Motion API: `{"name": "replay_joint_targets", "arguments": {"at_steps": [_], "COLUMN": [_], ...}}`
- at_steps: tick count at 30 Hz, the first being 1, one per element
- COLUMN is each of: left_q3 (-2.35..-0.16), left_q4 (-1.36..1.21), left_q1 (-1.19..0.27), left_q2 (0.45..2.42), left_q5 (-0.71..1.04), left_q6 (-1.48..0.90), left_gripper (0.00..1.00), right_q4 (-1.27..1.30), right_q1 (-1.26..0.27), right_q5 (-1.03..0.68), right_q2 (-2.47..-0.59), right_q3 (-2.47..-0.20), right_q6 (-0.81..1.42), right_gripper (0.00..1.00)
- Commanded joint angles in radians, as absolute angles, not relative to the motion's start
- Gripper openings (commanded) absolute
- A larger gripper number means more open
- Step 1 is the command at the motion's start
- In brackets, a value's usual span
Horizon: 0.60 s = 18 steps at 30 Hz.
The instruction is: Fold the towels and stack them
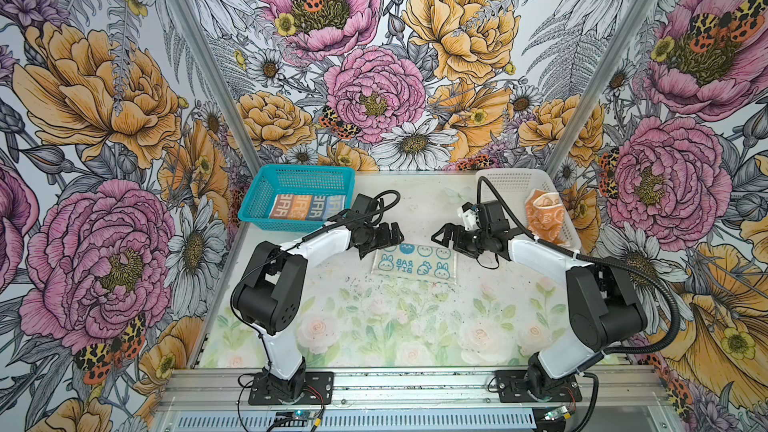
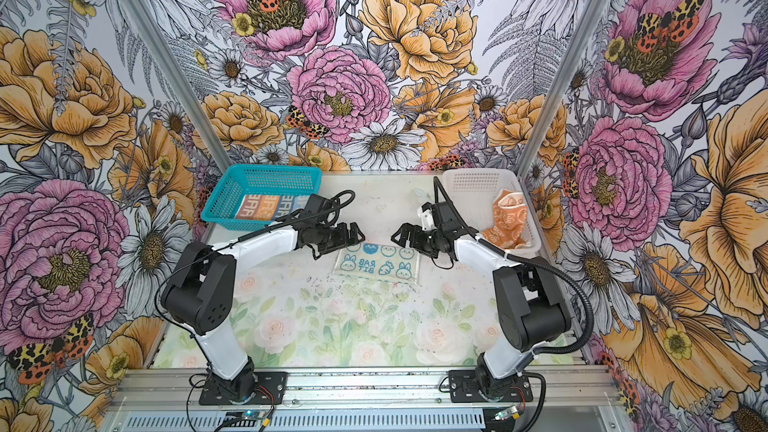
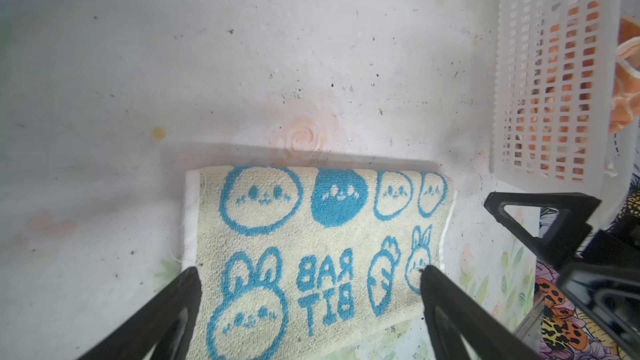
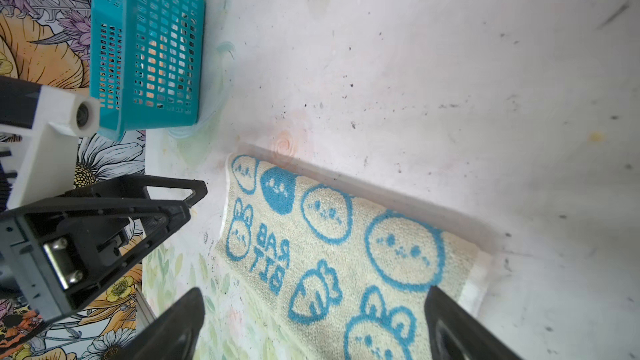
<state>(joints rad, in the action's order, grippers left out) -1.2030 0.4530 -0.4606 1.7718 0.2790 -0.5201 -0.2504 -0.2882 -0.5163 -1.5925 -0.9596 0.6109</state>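
The cream towel with blue bunnies (image 1: 414,263) (image 2: 377,261) lies folded into a flat rectangle mid-table. My left gripper (image 1: 392,234) (image 3: 310,271) hovers open over its left end. My right gripper (image 1: 442,236) (image 4: 313,291) hovers open over its right end. Neither holds anything, and the two face each other across the far edge of the cloth. The striped towel (image 1: 309,206) (image 2: 270,206) lies folded inside the teal basket. The orange towel (image 1: 544,216) (image 2: 509,218) sits crumpled in the white basket.
The teal basket (image 1: 266,184) (image 4: 149,46) stands at the back left and the white basket (image 1: 511,184) (image 3: 540,81) at the back right. Flowered walls close in the back and both sides. The arm bases stand on a rail at the front edge.
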Motion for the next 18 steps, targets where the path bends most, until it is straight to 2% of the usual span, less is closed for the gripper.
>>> {"name": "replay_joint_targets", "arguments": {"at_steps": [1, 8, 18], "left_q3": [-1.206, -1.189, -1.259], "left_q4": [0.559, 0.598, 0.696], "left_q1": [-0.472, -0.492, -0.518], "left_q2": [1.765, 1.796, 1.893], "left_q5": [0.219, 0.185, 0.150], "left_q6": [-0.440, -0.402, -0.367], "left_gripper": [0.99, 0.94, 0.80], "right_q4": [-0.312, -0.315, -0.311], "right_q1": [-0.285, -0.301, -0.354], "right_q5": [-0.456, -0.423, -0.401], "right_q2": [-1.563, -1.550, -1.573], "right_q3": [-0.904, -0.829, -0.810], "right_q6": [0.577, 0.572, 0.584], "right_gripper": [0.99, 0.99, 0.99]}}
